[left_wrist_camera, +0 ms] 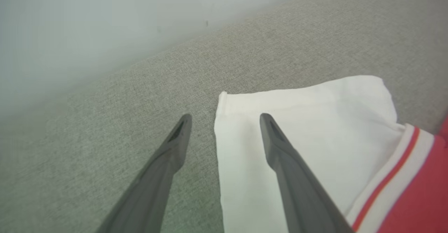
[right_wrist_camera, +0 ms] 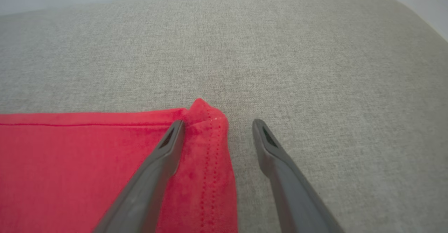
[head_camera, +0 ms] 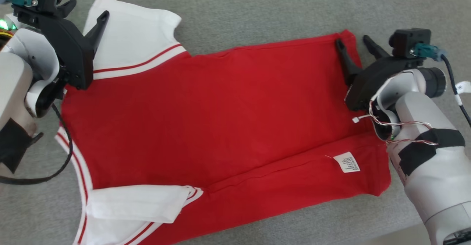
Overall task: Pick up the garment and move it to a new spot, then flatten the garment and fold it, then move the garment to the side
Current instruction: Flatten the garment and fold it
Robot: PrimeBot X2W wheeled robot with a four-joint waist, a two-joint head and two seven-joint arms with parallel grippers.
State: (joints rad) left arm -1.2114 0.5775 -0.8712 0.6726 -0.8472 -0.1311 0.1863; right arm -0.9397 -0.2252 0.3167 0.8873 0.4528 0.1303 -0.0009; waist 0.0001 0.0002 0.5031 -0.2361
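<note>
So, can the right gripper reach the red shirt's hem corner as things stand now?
Probably yes. The right gripper is open and straddles the hem corner: one finger over the shirt, the other over the grey cushion, with the corner in between.

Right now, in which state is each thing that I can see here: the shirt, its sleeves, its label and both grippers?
Shirt: spread flat on the grey cushion, near edge folded over.
Far sleeve: laid out flat.
Near sleeve: seems folded over onto the shirt.
Label: exposed, lying flat.
Left gripper: open, astride the far sleeve's edge.
Right gripper: open, astride the hem corner.
</note>
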